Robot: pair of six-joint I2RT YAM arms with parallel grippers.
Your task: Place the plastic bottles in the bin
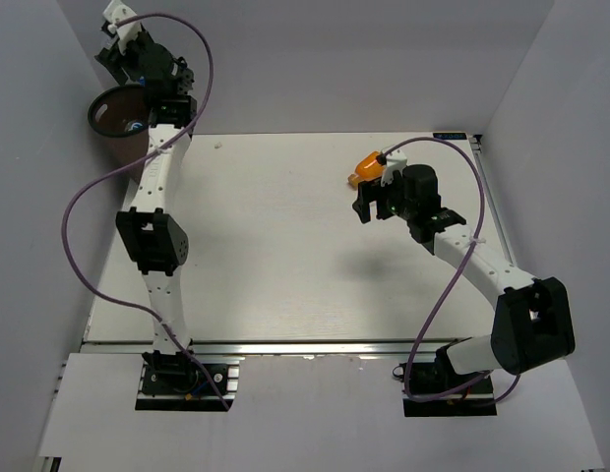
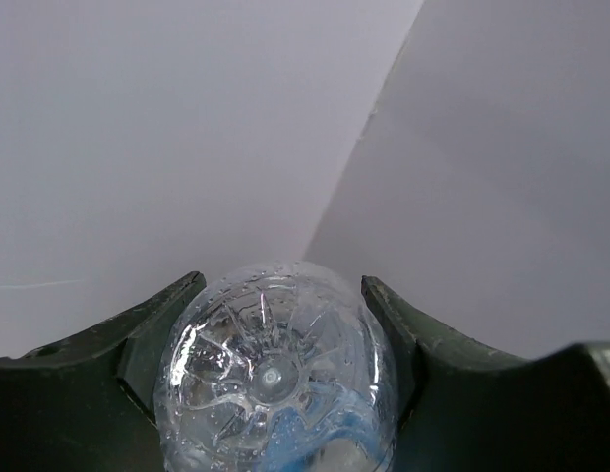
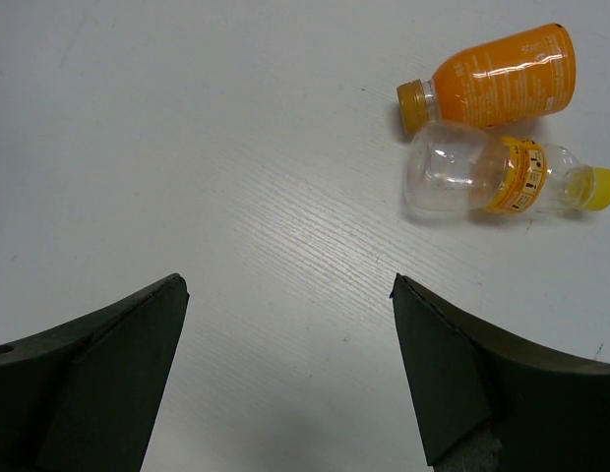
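Note:
My left gripper (image 2: 282, 283) is shut on the clear blue-labelled bottle (image 2: 271, 379), whose base faces the wrist camera. In the top view this gripper (image 1: 115, 49) is raised at the back left, just beyond the dark brown bin (image 1: 106, 98). My right gripper (image 3: 285, 285) is open and empty above bare table; in the top view it (image 1: 372, 208) hangs just in front of a squat orange bottle (image 1: 367, 167). That orange bottle (image 3: 497, 74) lies on its side touching the clear yellow-capped bottle (image 3: 502, 177). The other bottles are out of view.
Something small and blue (image 1: 135, 126) shows inside the bin. Grey walls enclose the white table (image 1: 275, 265) on the left, back and right. A metal rail (image 1: 285, 347) runs along the near edge between the arm bases.

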